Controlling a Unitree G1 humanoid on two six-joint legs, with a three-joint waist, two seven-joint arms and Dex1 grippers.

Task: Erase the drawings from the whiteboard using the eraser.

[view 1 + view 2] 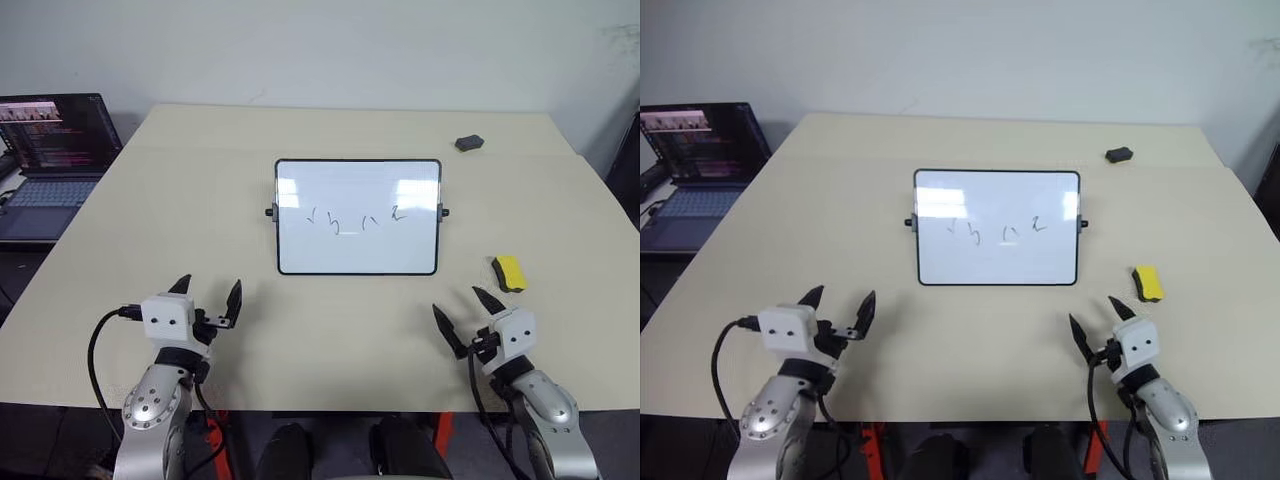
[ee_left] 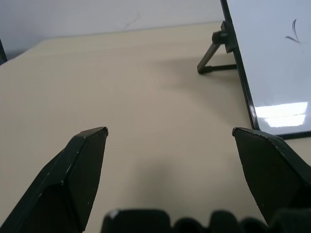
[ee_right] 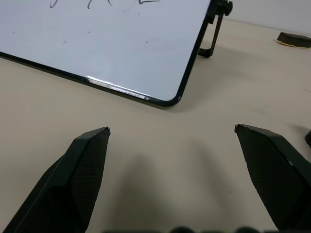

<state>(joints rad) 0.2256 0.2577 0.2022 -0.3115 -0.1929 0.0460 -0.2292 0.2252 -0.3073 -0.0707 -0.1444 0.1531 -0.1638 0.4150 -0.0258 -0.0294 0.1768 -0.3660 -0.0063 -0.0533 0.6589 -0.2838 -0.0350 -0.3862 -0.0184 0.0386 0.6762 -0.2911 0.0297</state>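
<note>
Both arms hover low over the near edge of the table [image 1: 330, 370], nothing in either. Left gripper [image 1: 208, 293]: fingers spread wide, empty. Right gripper [image 1: 467, 313]: fingers spread wide too, empty, pointing roughly toward the board's near right corner

The whiteboard [image 1: 358, 250] stands propped on its small stand mid-table, tilted back, face toward me. The drawings [image 1: 356, 219] sit in one short row across the middle of its face, untouched. The eraser [image 1: 509, 272] lies flat on the table to the right of the board, near its lower right corner, well clear of the frame and just ahead of my right gripper. A small dark grey block [image 1: 470, 143] sits farther back on the right; not my tool. A laptop [image 1: 48, 160] is off the left side

Step in hand, as I judge it: pick up the eraser with the right arm. I plan to come down over it with the fingers straddling its short width, close on the yellow sides and keep the dark underside facing out for wiping

Risk: the board is only propped, so a firm wipe may push it back or fold the stand. I would brace its left edge or frame with the left gripper and wipe with light sideways strokes along the row
</note>
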